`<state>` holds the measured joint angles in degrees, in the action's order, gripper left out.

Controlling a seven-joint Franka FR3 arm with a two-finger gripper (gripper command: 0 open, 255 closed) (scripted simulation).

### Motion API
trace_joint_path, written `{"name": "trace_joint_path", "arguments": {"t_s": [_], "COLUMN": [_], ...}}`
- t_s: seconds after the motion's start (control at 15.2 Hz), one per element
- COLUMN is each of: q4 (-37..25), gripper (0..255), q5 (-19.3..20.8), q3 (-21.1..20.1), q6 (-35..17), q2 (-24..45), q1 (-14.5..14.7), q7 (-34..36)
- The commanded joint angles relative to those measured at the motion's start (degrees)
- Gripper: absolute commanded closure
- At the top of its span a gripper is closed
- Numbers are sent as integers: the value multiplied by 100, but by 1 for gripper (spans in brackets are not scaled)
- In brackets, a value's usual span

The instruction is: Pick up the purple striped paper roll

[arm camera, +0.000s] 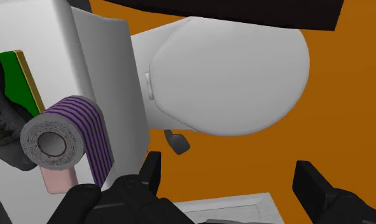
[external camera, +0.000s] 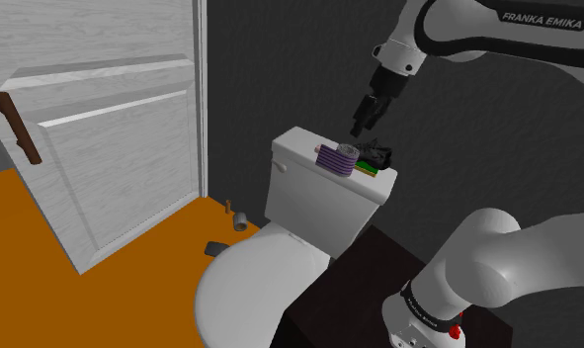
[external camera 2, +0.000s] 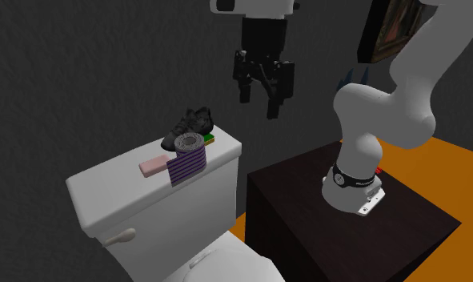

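The purple striped paper roll (external camera: 337, 158) (external camera 2: 187, 162) (arm camera: 72, 137) stands on its end on the lid of the white toilet tank (external camera: 301, 148) (external camera 2: 106, 188) (arm camera: 113, 76), its grey end and core facing the hand's camera. My black gripper (external camera: 370, 116) (external camera 2: 260, 94) (arm camera: 231, 181) hangs above and a little to the side of the roll, not touching it. Its fingers (arm camera: 151, 170) stand wide apart and open, with nothing between them.
On the tank lid beside the roll sit a pink block (external camera 2: 154, 166) (arm camera: 58, 180), a green-and-yellow sponge (external camera: 367, 169) (external camera 2: 208, 138) (arm camera: 18, 79) and a black crumpled object (external camera: 374, 154) (external camera 2: 193, 124). Below are the toilet seat (external camera: 245, 287) (arm camera: 224, 76), orange floor, a white door (external camera: 102, 148) and my dark stand (external camera 2: 346, 232).
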<state>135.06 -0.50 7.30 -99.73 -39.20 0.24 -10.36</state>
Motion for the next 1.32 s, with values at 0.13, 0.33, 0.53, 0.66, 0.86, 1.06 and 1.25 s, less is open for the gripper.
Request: {"name": "trace_joint_path", "arguments": {"t_s": [0.13, 0.33, 0.53, 0.66, 0.86, 1.06, 1.25], "q4": [-5, -87, -238, -377, -641, -970, -1251], "gripper": [0, 0, 0, 0, 0, 0, 0], "q5": [263, 414, 518, 557, 566, 518, 456], "q3": [362, 612, 844, 986, 1169, 1308, 1366], "q6": [-486, -819, -1145, -1354, -1649, -1913, -2082], "q2": [653, 1175, 1751, 2160, 2806, 3482, 3990], "q1": [29, 50, 74, 90, 104, 97, 61], "q7": [-759, -1303, -1841, -2199, -2736, -3270, -3655]}}
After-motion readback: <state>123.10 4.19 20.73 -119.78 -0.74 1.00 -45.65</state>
